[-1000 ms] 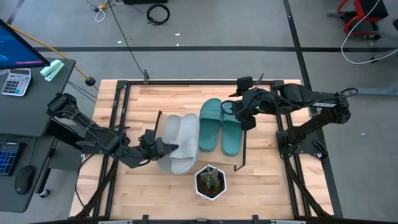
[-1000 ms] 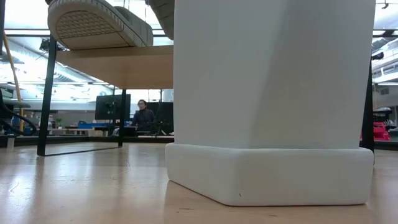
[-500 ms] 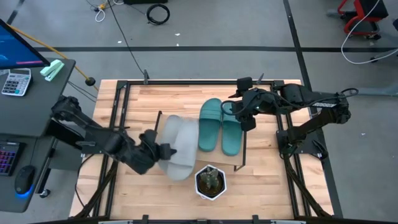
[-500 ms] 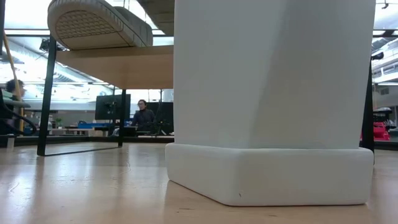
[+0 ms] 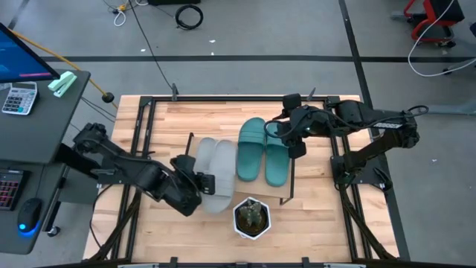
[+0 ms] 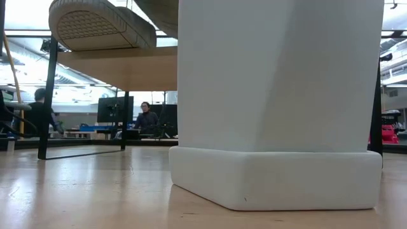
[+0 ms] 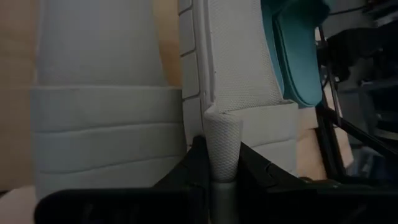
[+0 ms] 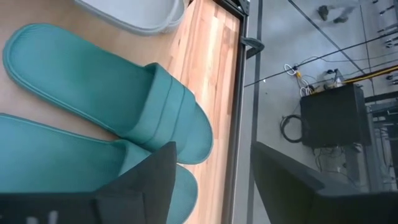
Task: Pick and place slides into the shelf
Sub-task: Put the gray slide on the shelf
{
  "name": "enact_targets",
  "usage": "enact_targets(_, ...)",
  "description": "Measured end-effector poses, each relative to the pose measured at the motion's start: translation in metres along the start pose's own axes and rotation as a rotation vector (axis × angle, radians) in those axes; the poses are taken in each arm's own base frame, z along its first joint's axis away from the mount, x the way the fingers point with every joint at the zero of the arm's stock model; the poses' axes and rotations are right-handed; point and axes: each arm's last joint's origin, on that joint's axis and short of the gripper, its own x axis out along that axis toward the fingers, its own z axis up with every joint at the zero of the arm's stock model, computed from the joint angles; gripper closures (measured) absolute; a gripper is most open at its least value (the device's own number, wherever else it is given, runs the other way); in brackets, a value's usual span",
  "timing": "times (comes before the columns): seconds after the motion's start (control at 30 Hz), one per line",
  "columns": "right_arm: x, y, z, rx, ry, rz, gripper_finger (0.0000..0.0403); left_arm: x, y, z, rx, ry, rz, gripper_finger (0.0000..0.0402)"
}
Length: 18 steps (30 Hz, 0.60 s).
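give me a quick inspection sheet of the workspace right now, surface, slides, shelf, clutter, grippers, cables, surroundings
surface: wooden table, bare boards around the shelf
job's things: teal slides side by side on the shelf; grey slides beside them, toward the left arm
clutter: potted plant in a white pot at the front edge
grippers: left gripper shut on the strap of a grey slide; right gripper open, hovering by the teal pair, holding nothing
cables: black coil and yellow cable on the floor behind the table
surroundings: side desk with calculator, keyboard, mouse; two people far off in the low view
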Motion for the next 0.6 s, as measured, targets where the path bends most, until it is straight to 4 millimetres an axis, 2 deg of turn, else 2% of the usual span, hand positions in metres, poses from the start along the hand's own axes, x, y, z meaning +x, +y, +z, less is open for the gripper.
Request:
enact_targets(0.2,0.000,0.000,0.000,0.000,-0.002,0.005,0.0193,0.009,-0.009,-0.003,0.003,-0.001,0.022,0.0357)
enact_targets(0.6,0.000,0.001,0.000,-0.001,-0.012,0.028,0.0194,0.020,-0.005,-0.010,0.006,-0.001,0.096,0.0357)
